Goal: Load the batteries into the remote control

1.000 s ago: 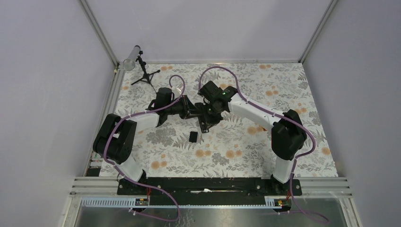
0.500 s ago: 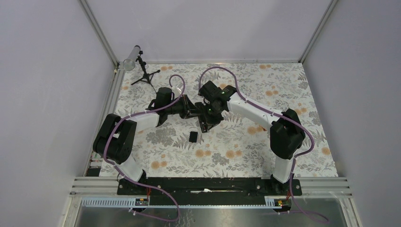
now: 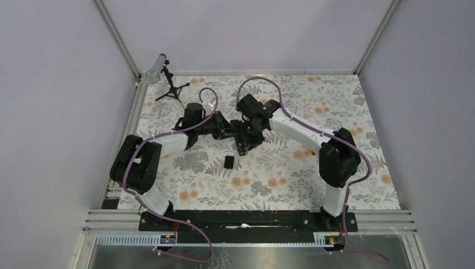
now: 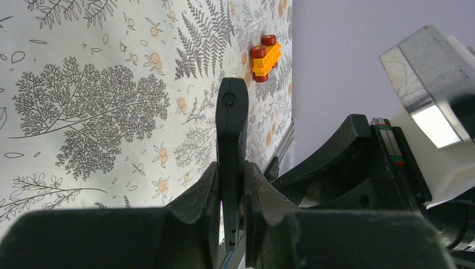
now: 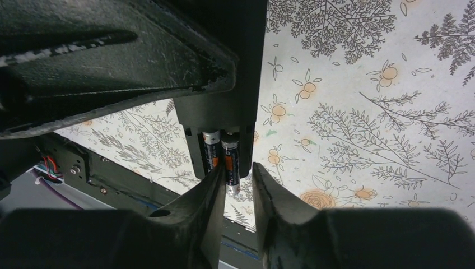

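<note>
Two batteries [image 5: 212, 152] are sitting side by side in the open bay of the remote control [image 4: 231, 126], their far ends showing at the edge of its black body. From overhead its outline is hard to trace. It is standing edge-on, long axis pointing to 12 o'clock in the left wrist view. The left gripper [image 4: 231, 188] is clamping it above the table [image 3: 291, 106] centre. The right gripper [image 5: 237, 179] is straddling one battery's end; whether it is grasping is unclear. The cover [image 3: 229, 162] is lying at 7 o'clock.
</note>
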Action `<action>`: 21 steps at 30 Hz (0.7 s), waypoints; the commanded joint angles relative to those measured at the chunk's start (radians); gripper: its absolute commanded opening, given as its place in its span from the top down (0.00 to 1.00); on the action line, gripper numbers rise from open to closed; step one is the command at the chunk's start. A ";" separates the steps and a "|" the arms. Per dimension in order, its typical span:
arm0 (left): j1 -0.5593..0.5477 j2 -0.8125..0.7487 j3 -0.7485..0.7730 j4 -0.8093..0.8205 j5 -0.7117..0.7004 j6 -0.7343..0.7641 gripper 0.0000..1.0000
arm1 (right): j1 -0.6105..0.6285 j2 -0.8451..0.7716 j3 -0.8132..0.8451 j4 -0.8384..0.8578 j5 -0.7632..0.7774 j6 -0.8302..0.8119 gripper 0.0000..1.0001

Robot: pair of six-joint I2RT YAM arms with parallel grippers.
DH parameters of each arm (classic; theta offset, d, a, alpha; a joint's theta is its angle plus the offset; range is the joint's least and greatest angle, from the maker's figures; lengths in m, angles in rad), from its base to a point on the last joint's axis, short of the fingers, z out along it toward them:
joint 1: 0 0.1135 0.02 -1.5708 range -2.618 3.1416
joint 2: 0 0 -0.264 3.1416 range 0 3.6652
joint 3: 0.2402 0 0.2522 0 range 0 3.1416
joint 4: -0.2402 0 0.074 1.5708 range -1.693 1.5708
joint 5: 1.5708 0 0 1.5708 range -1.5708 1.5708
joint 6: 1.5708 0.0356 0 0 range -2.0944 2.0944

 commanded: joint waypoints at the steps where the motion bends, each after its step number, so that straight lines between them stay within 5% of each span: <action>1: 0.012 -0.025 0.025 0.080 0.025 -0.036 1.00 | -0.014 -0.021 0.029 0.005 -0.002 0.014 0.66; 6: 0.021 -0.020 0.015 0.121 0.036 -0.078 1.00 | -0.043 -0.064 0.033 0.021 -0.029 0.058 0.57; 14: 0.039 -0.039 0.025 0.174 0.044 -0.158 1.00 | -0.085 -0.230 -0.085 0.215 -0.146 0.199 0.23; 21: 0.053 -0.015 -0.025 0.523 0.026 -0.517 1.00 | -0.119 -0.441 -0.305 0.451 -0.080 0.379 0.14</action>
